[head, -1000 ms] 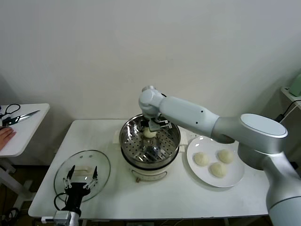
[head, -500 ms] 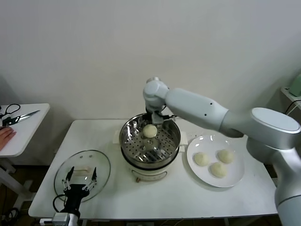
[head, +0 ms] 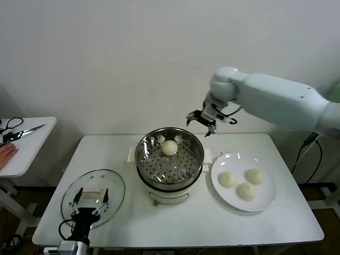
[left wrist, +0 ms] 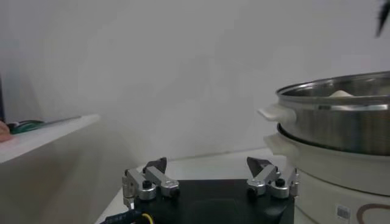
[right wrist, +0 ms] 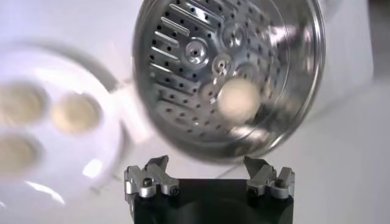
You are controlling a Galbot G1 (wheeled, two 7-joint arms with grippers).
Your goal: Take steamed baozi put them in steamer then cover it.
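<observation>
Even, bright indoor light with soft shadows. Glare glints on the steamer (head: 170, 159) rim. The right wrist view is smeared, probably motion blur; the plate (right wrist: 91, 170) washes out.

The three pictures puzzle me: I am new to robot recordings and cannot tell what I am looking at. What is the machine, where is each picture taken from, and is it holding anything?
It is a two-armed robot at a white table. One picture looks down from its head; the other two come from cameras on its wrists, with the gripper fingers in the foreground.

The right gripper is open and empty, raised above the table beyond the steamer. One baozi lies in the steamer; three more wait on a white plate. The left gripper, also open and empty, sits over the glass cover lying on the table.
</observation>
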